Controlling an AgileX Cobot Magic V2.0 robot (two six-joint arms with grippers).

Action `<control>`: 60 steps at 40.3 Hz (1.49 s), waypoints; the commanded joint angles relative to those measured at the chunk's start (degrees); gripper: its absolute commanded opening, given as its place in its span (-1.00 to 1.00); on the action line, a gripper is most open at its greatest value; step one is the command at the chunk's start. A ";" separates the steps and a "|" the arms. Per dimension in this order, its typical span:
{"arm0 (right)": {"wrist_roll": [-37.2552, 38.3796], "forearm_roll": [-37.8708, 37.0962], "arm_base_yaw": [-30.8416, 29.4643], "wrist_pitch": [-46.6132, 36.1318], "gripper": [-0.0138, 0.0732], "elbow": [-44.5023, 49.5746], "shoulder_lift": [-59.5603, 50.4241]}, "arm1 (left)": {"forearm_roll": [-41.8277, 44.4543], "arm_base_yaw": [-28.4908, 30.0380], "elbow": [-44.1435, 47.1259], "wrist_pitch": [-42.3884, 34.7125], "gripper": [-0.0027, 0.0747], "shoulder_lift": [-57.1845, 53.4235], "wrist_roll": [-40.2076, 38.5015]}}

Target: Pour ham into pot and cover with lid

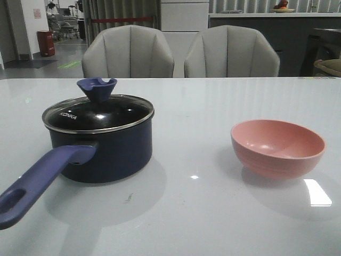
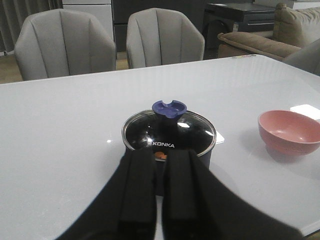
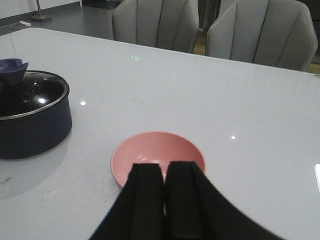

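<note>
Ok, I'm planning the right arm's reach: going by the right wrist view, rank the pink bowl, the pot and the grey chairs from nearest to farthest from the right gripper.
1. Pink bowl: directly ahead of the right gripper, empty.
2. Pot: off to the side, lid on.
3. Grey chairs: beyond the table's far edge.

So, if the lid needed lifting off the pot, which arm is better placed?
Left. Its pincer, shut, faces the pot and lid directly; the right pincer, also shut, faces the bowl, off to the pot's side.
</note>
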 commanded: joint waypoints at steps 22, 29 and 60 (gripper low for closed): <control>-0.10 0.21 -0.08 -4.11 -0.31 -1.55 0.14 | -0.80 17.15 13.17 -24.82 -0.59 0.63 -0.44; -0.10 0.21 -0.08 -4.11 -0.31 -1.55 0.14 | -0.69 25.00 18.63 -28.80 -0.59 -1.05 -0.44; -0.10 0.21 -0.08 -4.11 -0.31 -1.55 0.14 | -0.69 26.28 22.67 -31.46 -0.59 -3.31 -0.44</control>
